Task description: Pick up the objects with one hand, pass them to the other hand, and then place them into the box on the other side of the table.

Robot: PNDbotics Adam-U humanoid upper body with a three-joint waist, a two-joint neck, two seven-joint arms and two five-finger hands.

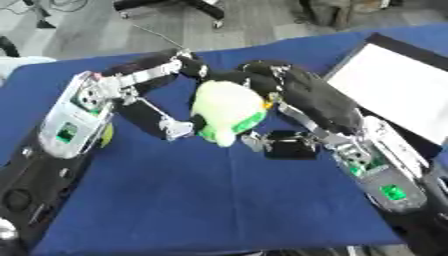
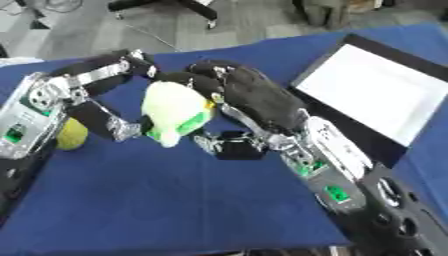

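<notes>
Left eye view, looking down on a tabletop [image 1: 219, 200] draped in blue cloth. Two black and silver robot arms meet near the middle, both touching a soft toy [image 1: 226, 111], pale yellow-green with brighter green patches. The toy is lifted clear of the cloth, between the two hands.

The left robot hand [image 1: 166, 75] comes in from the left; its upper fingers curl over the toy's far side and its lower finger hooks under the near side. The right robot hand [image 1: 276, 85] comes in from the right, its fingers curled against the toy's right side and top. Both appear to grip it, so this looks like the handover itself.

A shallow box [image 1: 394, 92] with a dark rim and white floor sits at the right edge of the tabletop. A small yellow ball [image 2: 72, 134] rests on the cloth beside the left forearm.

To do the handover well, the receiving hand should wrap fully around the toy before the other lets go, since a soft body can squash and slip.
</notes>
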